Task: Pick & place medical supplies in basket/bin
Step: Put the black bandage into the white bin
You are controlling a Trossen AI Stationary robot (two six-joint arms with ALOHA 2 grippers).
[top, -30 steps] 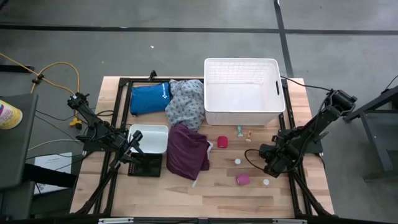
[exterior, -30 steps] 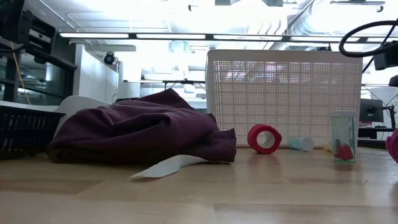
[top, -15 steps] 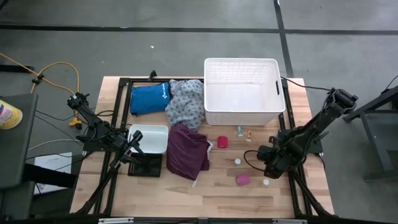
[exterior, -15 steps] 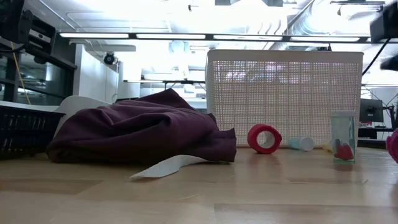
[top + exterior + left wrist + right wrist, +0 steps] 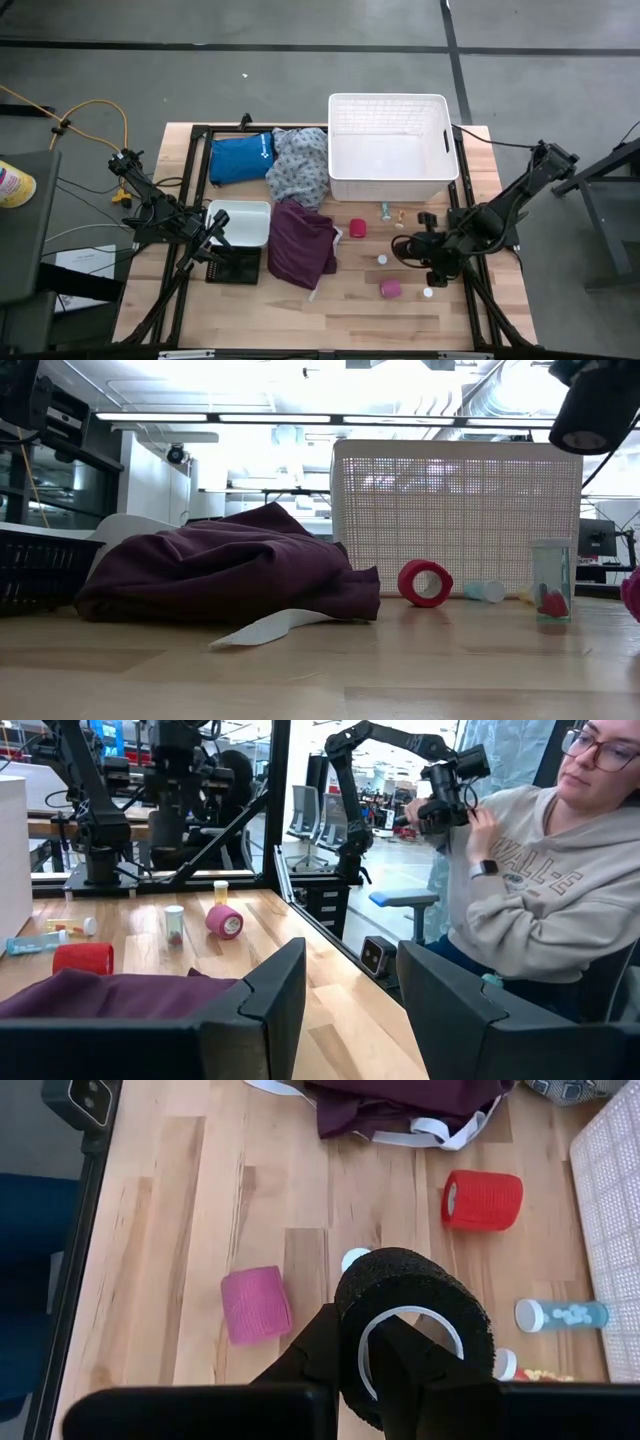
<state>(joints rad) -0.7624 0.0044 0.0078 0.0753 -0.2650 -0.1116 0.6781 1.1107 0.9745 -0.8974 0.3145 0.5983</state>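
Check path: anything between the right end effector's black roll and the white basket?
Nothing visible blocks it. The right end effector, shut on the black roll, is raised above the table; only low vials lie before the white basket, whose top is open.

The right gripper [image 5: 422, 234] hovers at six o'clock from the white basket [image 5: 389, 183], above the red roll [image 5: 357, 228] and pink roll [image 5: 390, 289].

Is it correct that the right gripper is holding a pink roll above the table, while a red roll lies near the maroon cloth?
Not quite. The right gripper holds a black roll, not a pink one; the right wrist view shows it. The pink roll lies on the table. The red roll does lie near the maroon cloth.
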